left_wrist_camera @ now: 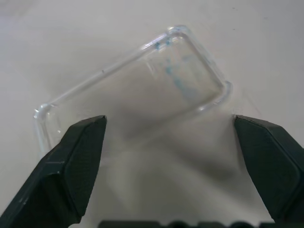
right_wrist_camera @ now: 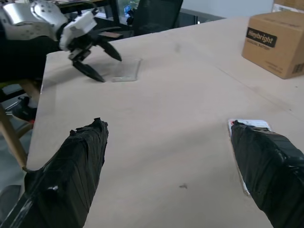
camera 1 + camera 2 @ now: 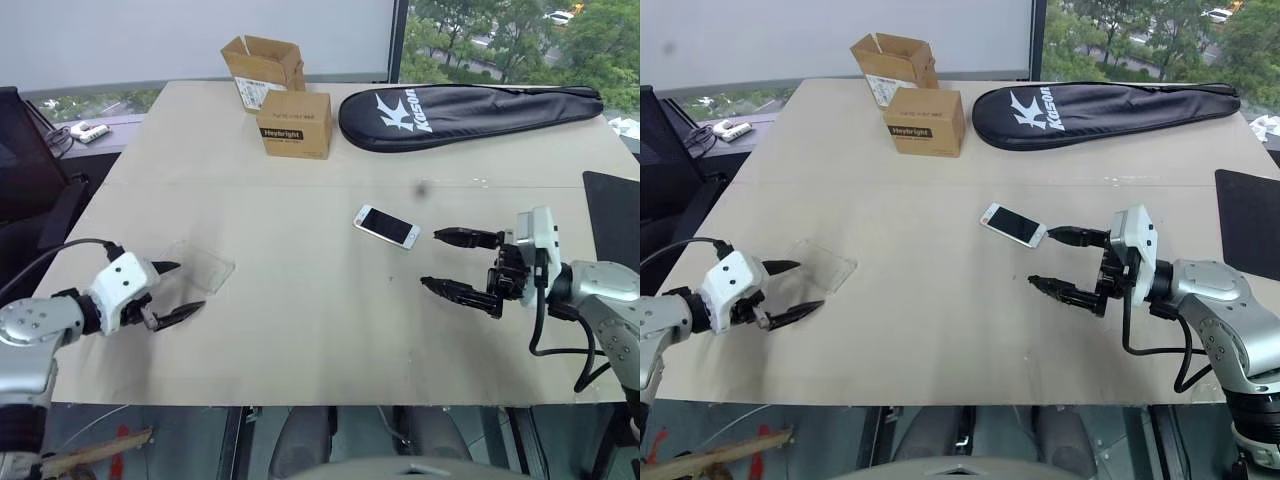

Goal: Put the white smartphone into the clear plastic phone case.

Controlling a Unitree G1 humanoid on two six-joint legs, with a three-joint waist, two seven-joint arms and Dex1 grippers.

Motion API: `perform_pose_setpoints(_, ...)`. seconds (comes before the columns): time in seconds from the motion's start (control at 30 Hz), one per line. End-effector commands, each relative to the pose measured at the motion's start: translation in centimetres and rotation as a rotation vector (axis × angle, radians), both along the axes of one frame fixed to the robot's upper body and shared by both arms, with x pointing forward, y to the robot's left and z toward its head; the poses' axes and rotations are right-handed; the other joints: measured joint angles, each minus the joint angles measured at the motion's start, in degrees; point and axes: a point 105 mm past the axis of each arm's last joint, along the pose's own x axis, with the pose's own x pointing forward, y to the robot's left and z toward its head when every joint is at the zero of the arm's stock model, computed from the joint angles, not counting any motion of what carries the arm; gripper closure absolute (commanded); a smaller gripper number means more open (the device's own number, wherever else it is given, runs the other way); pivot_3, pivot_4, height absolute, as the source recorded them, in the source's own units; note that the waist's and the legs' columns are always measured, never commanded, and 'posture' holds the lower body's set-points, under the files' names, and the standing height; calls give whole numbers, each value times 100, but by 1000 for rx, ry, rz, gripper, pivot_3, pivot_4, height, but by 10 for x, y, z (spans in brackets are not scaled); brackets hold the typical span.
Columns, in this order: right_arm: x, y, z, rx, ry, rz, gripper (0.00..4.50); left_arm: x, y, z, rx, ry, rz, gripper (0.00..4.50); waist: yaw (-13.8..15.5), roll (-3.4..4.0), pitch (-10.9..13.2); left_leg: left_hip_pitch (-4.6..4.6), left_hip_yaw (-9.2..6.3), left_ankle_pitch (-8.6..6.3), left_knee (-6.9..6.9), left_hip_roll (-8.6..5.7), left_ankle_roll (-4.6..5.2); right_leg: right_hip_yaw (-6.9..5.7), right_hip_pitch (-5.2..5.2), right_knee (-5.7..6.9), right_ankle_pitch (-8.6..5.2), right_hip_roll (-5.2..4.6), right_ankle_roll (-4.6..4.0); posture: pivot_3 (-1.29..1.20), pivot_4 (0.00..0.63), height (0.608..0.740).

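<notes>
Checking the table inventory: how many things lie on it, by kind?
Cardboard boxes: 2 (open brown box, closed brown box)
Black racket bag: 1
White smartphone: 1
Clear plastic phone case: 1
Black mat: 1
Total: 6

- The left gripper [image 3: 180, 290] has two black, pointed fingers on a white block-shaped housing.
- Its forearm is silver-grey with small dark screws; a black cable loops from the wrist.
- The right gripper [image 3: 455, 263] looks alike, with a black cable hanging below.

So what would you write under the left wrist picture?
Open left tool facing the clear plastic phone case lying on the table.
</notes>
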Motion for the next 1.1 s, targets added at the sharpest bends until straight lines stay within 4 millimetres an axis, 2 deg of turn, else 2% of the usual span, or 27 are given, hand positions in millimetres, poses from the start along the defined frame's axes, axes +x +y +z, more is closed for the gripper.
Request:
perform_pose_setpoints(0.03, -6, 3, 10, -17, -59, 22, 121, 1, 0, -17, 15, 67, -21, 0, 39, 16, -10, 0, 1, 0, 0, -1, 0, 0, 0, 0, 0, -1, 0, 0, 150, 740)
perform_pose_setpoints(0.13, -7, 3, 8, -40, -72, 29, 0, 0, -2, -18, 15, 97, -52, 834, 84, 27, -19, 0, 3, 0, 1, -4, 0, 0, 0, 1, 0, 0, 1, 0, 150, 740)
perform_pose_setpoints(0.3, -10, 5, 8, -65, -96, 55, 0, -2, -2, -20, 28, 133, -79, 3195, 87, 49, -38, 2, 3, 0, 1, -5, 0, 0, 2, 1, 0, 2, 1, 0, 150, 740)
perform_pose_setpoints(0.37, -10, 6, 8, -67, -104, 58, 0, -3, -3, -19, 28, 130, -83, 3954, 75, 50, -44, 4, 4, 1, 1, -3, 1, 0, 2, 3, -1, 7, 2, 0, 150, 740)
perform_pose_setpoints(0.43, -9, 6, 8, -64, -109, 57, 0, -2, -5, -18, 27, 125, -89, 4439, 65, 49, -45, 4, 4, 1, 1, -1, 1, 0, 1, 3, -1, 9, 2, 0, 150, 740)
perform_pose_setpoints(0.53, -8, 6, 8, -67, -112, 55, 0, -2, -14, -15, 17, 108, -112, 4439, 56, 49, -46, 2, 10, 0, 1, -1, 1, 3, 0, 3, 0, 8, 1, 0, 150, 740)
perform_pose_setpoints(0.67, -5, 0, 4, -84, -109, 35, 0, 0, -38, -7, -6, 88, -172, 4439, 78, 43, -45, -6, 11, 0, 1, -2, 1, 4, 0, -2, 0, 5, 2, 0, 150, 740)
perform_pose_setpoints(0.83, -1, -9, -1, -112, -108, 3, 0, 3, -95, 11, -71, 83, -299, 4439, 76, 12, -33, -14, 11, 0, 2, -3, 1, 5, 0, -8, 0, 2, 2, 0, 150, 740)
perform_pose_setpoints(1.03, 2, -20, -3, -124, -113, -45, 0, -6, -183, 32, -206, 93, -493, 4439, 58, -11, -20, -15, 8, 0, 3, -5, 0, 6, -1, -6, 13, 9, 24, 0, 150, 740)
perform_pose_setpoints(1.1, 3, -22, -4, -126, -115, -56, 0, -3, -203, 34, -226, 88, -514, 4439, 41, -11, -20, -14, 8, 0, 3, -6, 1, 8, -1, -6, 13, 11, 25, 0, 150, 740)
